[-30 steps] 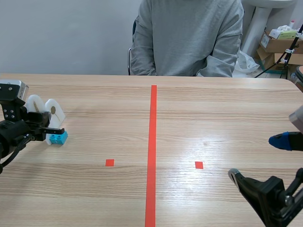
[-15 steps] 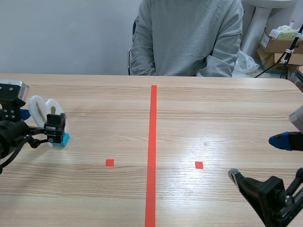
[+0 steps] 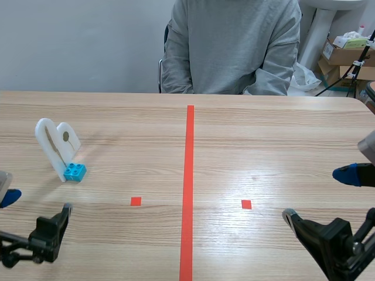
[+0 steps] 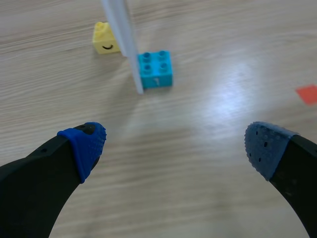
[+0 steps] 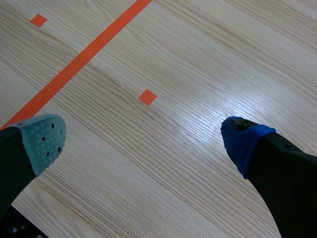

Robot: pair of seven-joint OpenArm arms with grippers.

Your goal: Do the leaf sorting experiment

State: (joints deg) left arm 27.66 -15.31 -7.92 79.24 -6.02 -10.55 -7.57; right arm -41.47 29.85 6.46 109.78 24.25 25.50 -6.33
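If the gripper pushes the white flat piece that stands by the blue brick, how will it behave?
It would probably tip easily: the white piece is thin and tall and stands on a narrow foot. It looks like stiff plastic, so it likely would not bend. The blue brick at its foot may brace it, but on that side only.

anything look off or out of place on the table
Nothing looks spilled or broken. What is odd: no leaves are in view. There is only a white plastic piece standing on edge, a blue brick at its foot and a yellow brick beyond it, all on the robot's left.
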